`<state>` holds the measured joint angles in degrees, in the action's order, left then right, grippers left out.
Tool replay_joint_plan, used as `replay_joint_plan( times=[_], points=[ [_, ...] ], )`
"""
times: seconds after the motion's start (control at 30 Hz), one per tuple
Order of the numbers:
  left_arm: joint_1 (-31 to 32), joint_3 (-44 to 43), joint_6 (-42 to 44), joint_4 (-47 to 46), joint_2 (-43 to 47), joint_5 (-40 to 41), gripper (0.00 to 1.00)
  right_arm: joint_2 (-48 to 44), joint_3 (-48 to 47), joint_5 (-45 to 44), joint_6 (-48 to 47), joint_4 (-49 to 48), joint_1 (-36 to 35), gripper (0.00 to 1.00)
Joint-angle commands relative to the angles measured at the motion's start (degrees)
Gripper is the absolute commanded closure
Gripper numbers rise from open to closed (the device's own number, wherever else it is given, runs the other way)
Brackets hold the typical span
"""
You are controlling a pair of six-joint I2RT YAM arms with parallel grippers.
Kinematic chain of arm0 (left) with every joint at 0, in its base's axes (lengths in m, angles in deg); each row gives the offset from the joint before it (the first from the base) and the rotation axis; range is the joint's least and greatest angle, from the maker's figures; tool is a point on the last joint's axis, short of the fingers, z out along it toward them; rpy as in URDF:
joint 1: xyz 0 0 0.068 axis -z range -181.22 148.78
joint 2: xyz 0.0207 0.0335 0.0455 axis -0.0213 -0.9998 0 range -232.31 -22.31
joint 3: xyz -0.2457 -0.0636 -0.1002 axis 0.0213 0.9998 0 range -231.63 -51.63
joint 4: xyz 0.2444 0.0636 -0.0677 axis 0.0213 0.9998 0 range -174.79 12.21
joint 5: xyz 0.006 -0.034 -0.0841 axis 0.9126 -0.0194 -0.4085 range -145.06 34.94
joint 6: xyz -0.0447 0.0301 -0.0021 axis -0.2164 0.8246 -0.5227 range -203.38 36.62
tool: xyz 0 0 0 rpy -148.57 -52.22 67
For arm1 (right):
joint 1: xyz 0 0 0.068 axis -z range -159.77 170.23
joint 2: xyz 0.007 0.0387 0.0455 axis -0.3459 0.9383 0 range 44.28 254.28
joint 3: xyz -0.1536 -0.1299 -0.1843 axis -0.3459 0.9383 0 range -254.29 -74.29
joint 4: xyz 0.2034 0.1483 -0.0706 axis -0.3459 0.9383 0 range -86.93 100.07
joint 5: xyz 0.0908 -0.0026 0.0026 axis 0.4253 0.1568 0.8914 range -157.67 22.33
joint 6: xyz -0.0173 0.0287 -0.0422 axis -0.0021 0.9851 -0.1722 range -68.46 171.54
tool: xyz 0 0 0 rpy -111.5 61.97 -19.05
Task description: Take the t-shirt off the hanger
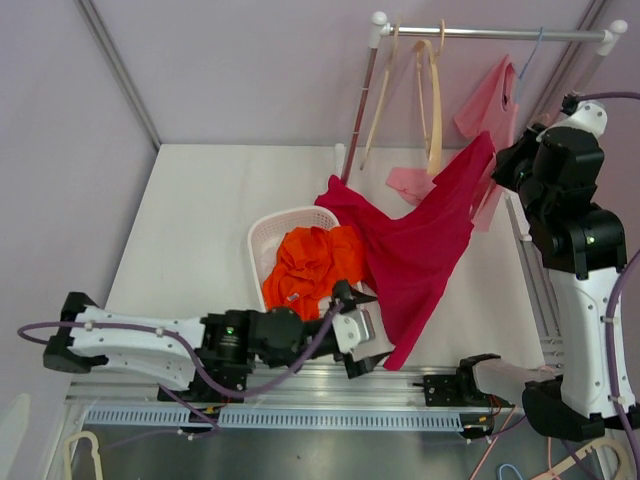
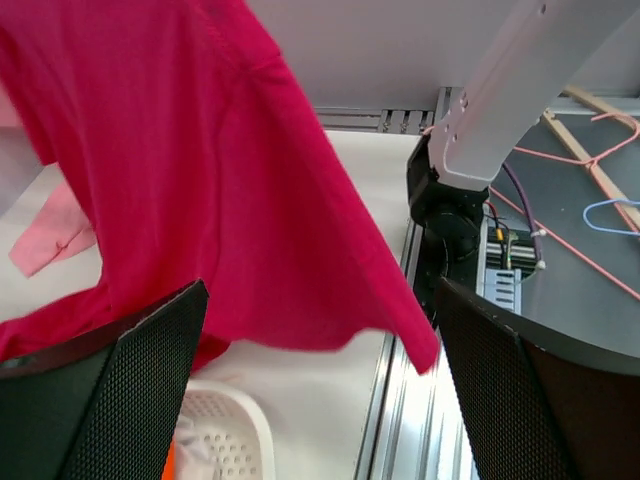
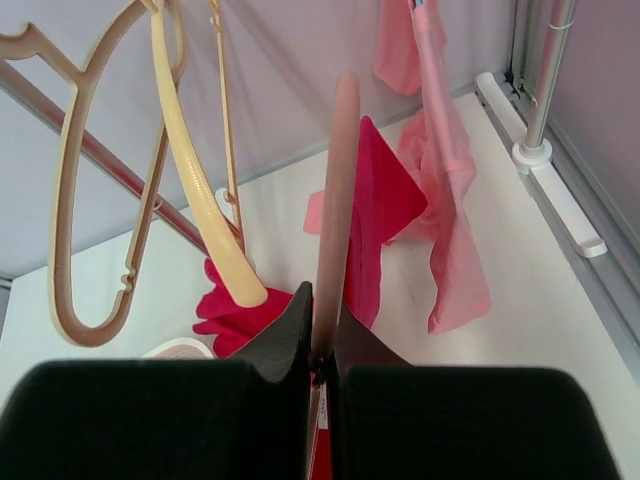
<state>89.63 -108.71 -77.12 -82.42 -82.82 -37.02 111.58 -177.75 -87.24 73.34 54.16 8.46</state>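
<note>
Below my right pincer (image 3: 322,330), the red t-shirt (image 1: 420,250) hangs in one long slant toward the bench (image 1: 200,220). One corner reaches over the edge of the white basket (image 1: 262,240), and the lower hem is just ahead of my left pincer (image 2: 320,300).

The biggest risk, as I judge it, is the cloth itself. If I pull with the left before the neck is free, the shirt may stretch tight against the hanger (image 3: 335,180) rather than slide off. It could also drag the basket and the orange clothes (image 1: 310,265) in it sideways.

Next comes the hanger. My right pincer is closed hard on a thin pinkish bar that I take to be the hanger's arm, with red cloth bunched just beside it. A sideways tug could twist the bar out of that narrow hold and drop both.

Smaller again, the pale empty hangers (image 3: 190,200) hang near, to the left of my right pincer, and a swing could hook one.

My right arm stands tall at the bench's side, elbow bent, with the wrist raised to the shirt's top end below the rail (image 1: 480,33). My left arm lies low, stretched along the near edge, with the wrist turned up toward the hem. Its pincer gapes wide and holds nothing. The hem lies out past its fingers, and no cloth sits between them.
</note>
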Motion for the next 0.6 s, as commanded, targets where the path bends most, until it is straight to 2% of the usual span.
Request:
replay_joint_plan(
  times=[0.0,0.17,0.37,0.5,0.57],
  points=[
    [2.0,2.8,7.5,-17.6,-3.9,3.1,0.01,-1.4,1.2,-1.8,2.7,0.1,-1.1,1.00],
    [4.9,9.8,12.0,-38.6,-7.5,2.7,0.00,-2.2,0.9,-0.2,3.7,1.5,-1.7,1.00],
    [4.9,7.8,14.2,-49.5,-16.7,11.1,0.01,-3.0,0.9,1.4,4.3,1.9,-2.6,1.00],
    [4.3,1.6,15.5,-49.7,-23.6,15.9,0.01,-3.6,0.8,2.0,4.4,2.1,-3.0,1.00],
    [3.6,0.4,16.9,-53.0,-27.6,20.5,0.01,-3.9,0.7,2.3,4.3,2.2,-3.1,1.00]
  ],
)
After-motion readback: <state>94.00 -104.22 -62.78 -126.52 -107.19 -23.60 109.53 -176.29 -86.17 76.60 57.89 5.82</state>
